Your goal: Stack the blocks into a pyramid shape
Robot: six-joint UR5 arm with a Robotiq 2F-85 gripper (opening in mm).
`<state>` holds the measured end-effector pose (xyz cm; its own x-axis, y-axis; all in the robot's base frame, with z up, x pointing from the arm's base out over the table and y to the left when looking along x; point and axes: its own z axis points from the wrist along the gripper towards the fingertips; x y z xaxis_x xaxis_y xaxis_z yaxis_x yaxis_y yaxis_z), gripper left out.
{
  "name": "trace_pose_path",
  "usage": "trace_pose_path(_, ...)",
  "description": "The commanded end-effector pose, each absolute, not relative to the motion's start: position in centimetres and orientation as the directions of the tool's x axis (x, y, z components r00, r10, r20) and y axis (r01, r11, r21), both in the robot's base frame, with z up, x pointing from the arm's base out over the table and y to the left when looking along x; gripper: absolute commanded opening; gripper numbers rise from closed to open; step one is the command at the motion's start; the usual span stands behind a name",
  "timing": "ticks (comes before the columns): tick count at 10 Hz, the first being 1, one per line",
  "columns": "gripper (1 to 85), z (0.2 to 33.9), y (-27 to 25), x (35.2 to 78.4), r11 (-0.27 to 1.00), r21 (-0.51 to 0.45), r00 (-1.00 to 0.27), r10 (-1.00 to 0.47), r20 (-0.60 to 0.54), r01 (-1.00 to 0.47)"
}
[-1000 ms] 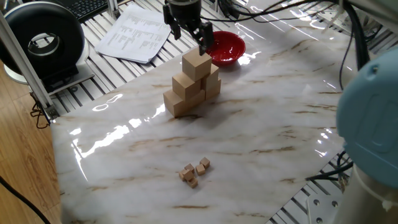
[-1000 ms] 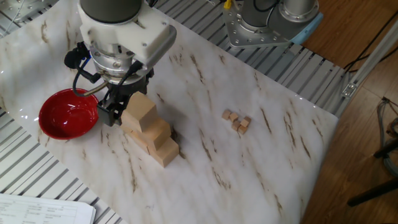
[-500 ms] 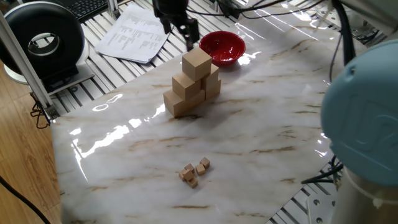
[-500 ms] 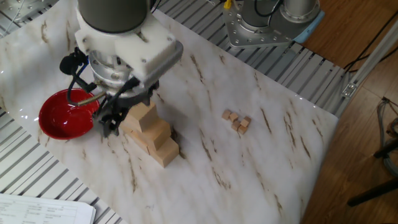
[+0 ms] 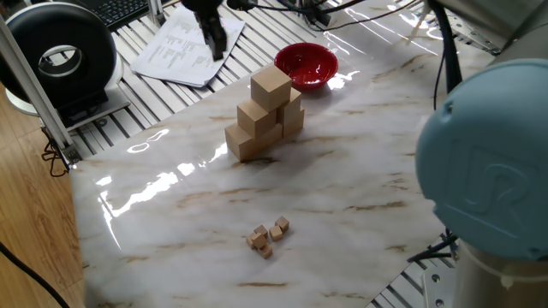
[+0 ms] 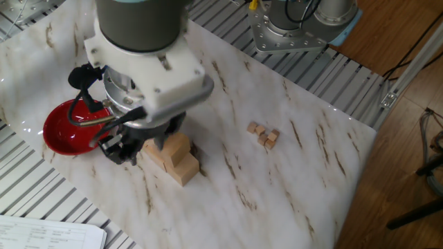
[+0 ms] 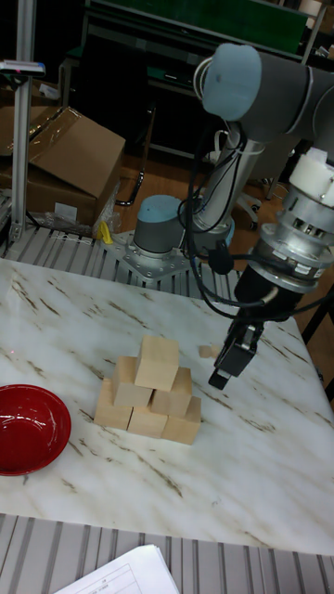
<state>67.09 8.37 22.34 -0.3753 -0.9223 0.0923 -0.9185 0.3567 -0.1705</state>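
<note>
The blocks form a pyramid shape (image 5: 265, 118) in mid-table: three large tan cubes in the bottom row, two above them, and one top block (image 5: 271, 87) (image 7: 156, 362). Nothing touches the stack. In one fixed view my gripper (image 5: 215, 41) hangs empty above the table's far left edge, well clear of the stack. The tall fixed view has the gripper (image 7: 225, 369) to the right of the pyramid (image 7: 148, 394), fingers pointing down and nearly closed. In the other fixed view the wrist covers most of the pyramid (image 6: 176, 158), with the gripper (image 6: 120, 149) just left of it.
A red bowl (image 5: 306, 65) (image 6: 68, 128) (image 7: 28, 427) sits right behind the stack. Several tiny wooden cubes (image 5: 268, 236) (image 6: 264, 135) lie near the front edge. Papers (image 5: 184, 47) and a black round device (image 5: 56, 60) lie beyond the table's left side. The arm's base (image 5: 484, 188) fills the right.
The gripper has drawn back from the top block and swung away from the stack toward the table's far left side. The pyramid has not moved.
</note>
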Motion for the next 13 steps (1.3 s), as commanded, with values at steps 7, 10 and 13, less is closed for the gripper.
trace_pose_path(7,1.0,23.0,8.0,68.7,0.609,-0.239,-0.641,-0.763,0.084,-0.757)
trace_pose_path(10,1.0,23.3,7.0,68.6,0.598,-0.261,-0.639,-0.761,0.113,-0.758)
trace_pose_path(13,1.0,23.5,6.6,68.6,0.599,-0.270,-0.644,-0.755,0.121,-0.754)
